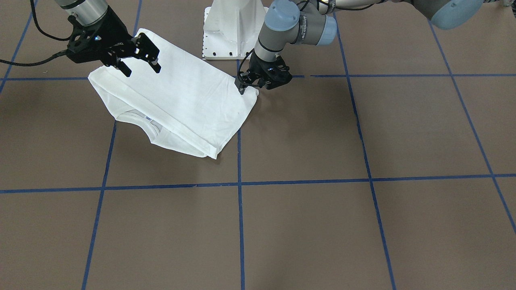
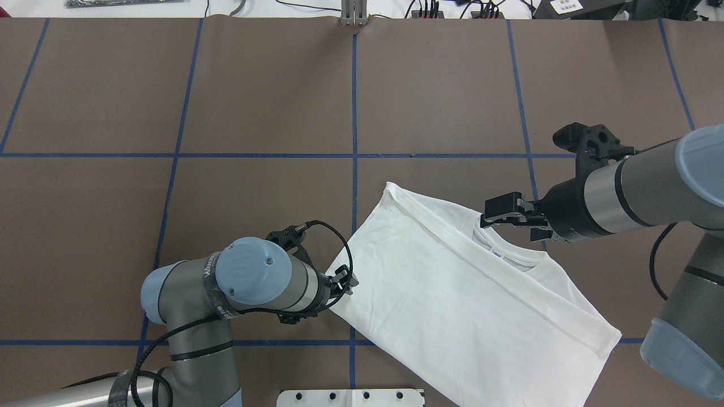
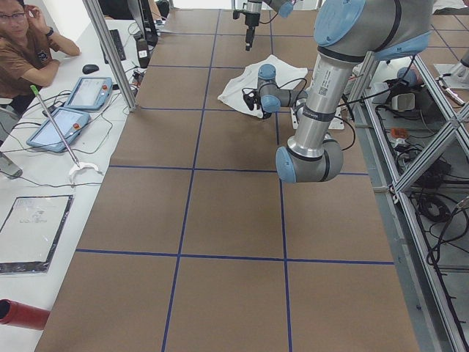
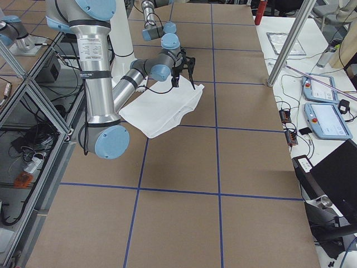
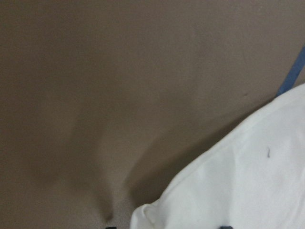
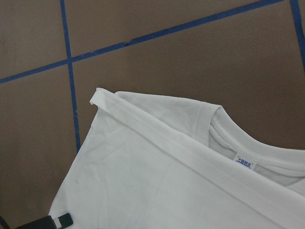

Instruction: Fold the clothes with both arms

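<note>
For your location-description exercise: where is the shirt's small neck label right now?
In the overhead view's right half, the neck label sits inside the ribbed collar of the white shirt, close to the open right gripper.

Bright, even light falls from above on the worktop (image 1: 306, 225), and its matte brown throws no glare. In the front view soft shadows lie along the lower edge of the shirt (image 1: 181, 100) and to the right of the left arm (image 1: 290, 32). The shirt is nearly blown out, its folds faint. We find the left wrist view dim and blurred, the right wrist view sharp.
</note>
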Tool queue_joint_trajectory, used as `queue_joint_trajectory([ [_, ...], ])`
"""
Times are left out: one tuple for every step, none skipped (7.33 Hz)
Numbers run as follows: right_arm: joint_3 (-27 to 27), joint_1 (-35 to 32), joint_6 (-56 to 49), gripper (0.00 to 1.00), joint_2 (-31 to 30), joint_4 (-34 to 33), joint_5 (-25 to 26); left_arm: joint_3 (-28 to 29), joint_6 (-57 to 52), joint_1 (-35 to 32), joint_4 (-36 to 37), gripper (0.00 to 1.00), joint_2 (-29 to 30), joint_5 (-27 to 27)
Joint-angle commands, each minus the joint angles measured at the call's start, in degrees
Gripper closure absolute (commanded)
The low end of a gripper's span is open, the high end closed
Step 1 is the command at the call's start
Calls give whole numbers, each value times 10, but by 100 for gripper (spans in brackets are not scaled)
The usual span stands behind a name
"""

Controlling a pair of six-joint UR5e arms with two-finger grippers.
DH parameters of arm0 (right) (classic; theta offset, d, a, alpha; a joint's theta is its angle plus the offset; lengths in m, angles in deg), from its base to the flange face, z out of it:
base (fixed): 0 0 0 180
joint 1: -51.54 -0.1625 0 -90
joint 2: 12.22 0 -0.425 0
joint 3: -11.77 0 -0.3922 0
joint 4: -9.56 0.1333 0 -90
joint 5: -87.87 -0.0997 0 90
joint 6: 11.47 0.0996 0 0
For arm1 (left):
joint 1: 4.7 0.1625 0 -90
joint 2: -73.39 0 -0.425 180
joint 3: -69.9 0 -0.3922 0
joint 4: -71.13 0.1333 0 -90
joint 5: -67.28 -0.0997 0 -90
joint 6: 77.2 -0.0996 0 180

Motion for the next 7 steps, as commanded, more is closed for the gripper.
queue_joint_trajectory([
  [0, 0, 0, 0, 2, 0, 0, 2, -2, -2, -2, 61, 0, -3],
  [0, 0, 0, 0, 2, 0, 0, 0, -2, -2, -2, 91, 1, -3],
  [0, -1, 0, 0, 1, 0, 0, -3, -2, -2, -2, 100, 1, -3],
  [1, -1, 0, 0, 1, 0, 0, -5, -2, -13, -1, 100, 1, -1],
  [1, -1, 0, 0, 2, 0, 0, -4, -2, -32, -1, 100, 1, 1],
  [0, -1, 0, 0, 3, 0, -1, 0, -2, -59, 3, 100, 1, 1],
  [0, -1, 0, 0, 4, 0, -1, 4, -3, -88, 4, 100, 1, -1],
])
